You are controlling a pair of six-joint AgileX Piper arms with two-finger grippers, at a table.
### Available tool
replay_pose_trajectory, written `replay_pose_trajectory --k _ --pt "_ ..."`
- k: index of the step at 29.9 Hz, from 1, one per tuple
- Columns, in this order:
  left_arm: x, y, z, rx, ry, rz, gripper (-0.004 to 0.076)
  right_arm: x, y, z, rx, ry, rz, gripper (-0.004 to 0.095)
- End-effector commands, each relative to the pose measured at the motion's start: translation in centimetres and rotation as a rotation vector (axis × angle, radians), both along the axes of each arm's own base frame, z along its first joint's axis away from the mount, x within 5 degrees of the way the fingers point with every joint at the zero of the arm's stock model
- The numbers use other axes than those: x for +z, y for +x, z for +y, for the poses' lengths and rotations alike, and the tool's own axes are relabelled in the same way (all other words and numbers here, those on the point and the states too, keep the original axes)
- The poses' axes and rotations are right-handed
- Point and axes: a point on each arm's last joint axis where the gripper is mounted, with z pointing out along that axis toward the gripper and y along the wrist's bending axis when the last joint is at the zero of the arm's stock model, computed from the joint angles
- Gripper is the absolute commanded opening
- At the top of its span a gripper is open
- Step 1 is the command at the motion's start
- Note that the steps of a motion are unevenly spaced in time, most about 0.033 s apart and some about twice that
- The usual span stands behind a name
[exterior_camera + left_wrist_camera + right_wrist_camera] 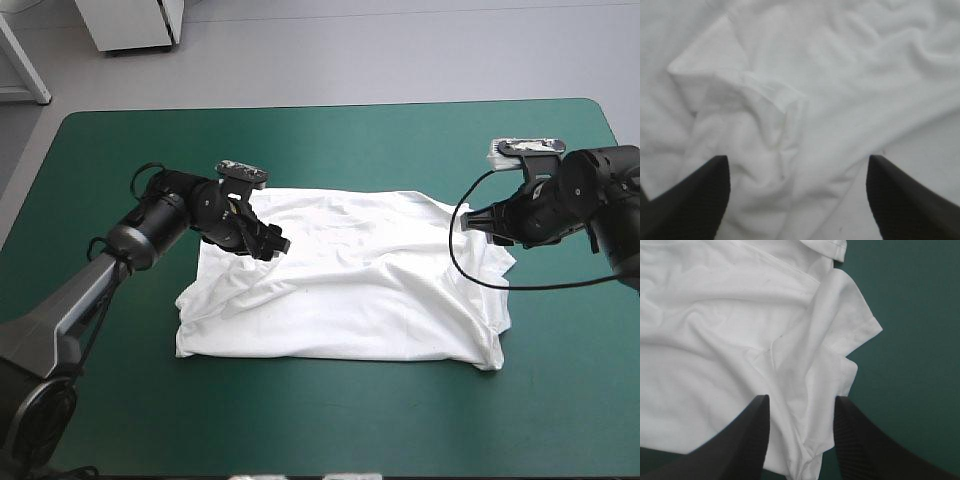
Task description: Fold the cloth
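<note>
The white T-shirt (350, 280) lies spread in a wrinkled, roughly rectangular shape at the middle of the teal-green table. My left gripper (270, 244) hovers over the shirt's left part, near its far-left corner. In its wrist view it (797, 157) is open, fingers wide apart, above a bunched fold with a hemmed edge (775, 97). My right gripper (468, 226) is at the shirt's right edge. In its wrist view it (801, 398) is open, with a narrower gap over rumpled cloth beside a sleeve (850, 325).
Bare teal-green cover (330, 420) surrounds the shirt on all sides, with a wide strip along the near edge and another toward the far edge (330, 140). In the right wrist view, bare cover (910, 340) lies just beyond the sleeve.
</note>
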Motion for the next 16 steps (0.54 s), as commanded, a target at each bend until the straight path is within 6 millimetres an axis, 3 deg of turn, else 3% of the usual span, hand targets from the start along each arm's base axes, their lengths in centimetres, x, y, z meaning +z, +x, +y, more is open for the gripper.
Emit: replay_pose_trajectory --k 1,6,16 --pt "4.7 -1.6 1.0 0.008 -0.024 -0.16 0.055 0.0 1.5 -2.1 -0.068 0.03 -0.016 0.042" --pt "5.9 -2.1 2.0 0.022 0.038 -0.228 0.0545 -2.1 3.9 -4.8 -0.127 0.01 0.013 0.0477" --pt "5.8 -1.9 2.7 0.124 0.006 -0.199 0.0545 -8.5 7.7 -5.0 -0.133 -0.004 0.102 0.049"
